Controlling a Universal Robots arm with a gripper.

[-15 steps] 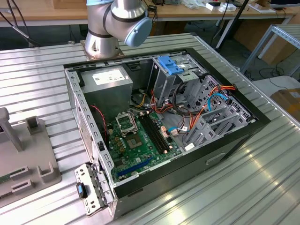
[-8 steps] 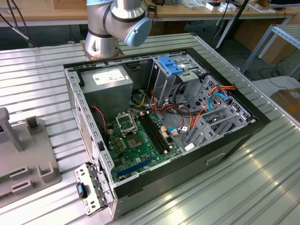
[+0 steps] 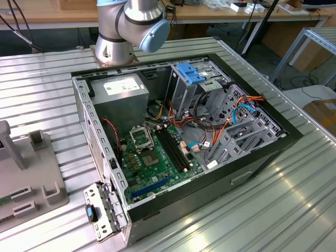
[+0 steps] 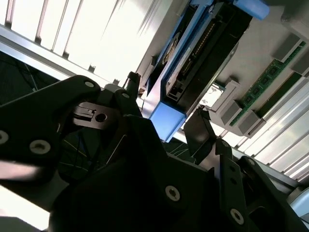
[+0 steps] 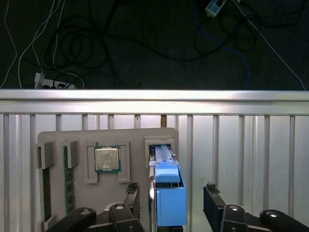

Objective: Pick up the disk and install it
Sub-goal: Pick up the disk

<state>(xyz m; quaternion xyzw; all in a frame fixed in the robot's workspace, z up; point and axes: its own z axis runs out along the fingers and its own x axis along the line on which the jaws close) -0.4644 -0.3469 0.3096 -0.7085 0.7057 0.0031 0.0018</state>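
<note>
The disk (image 5: pixel 170 193) is standing on edge in a slot of the grey fixture tray (image 5: pixel 130 137), just beside a processor chip (image 5: pixel 106 159). The gripper (image 5: pixel 171 199) is straddling it with fingers (image 5: pixel 132 195) spread wide, clear of both faces and gripping nothing.

clear gaps flanking disk (image 5: pixel 170 198), cables (image 3: pixel 231 118) crowding case (image 3: pixel 247 170)
</note>
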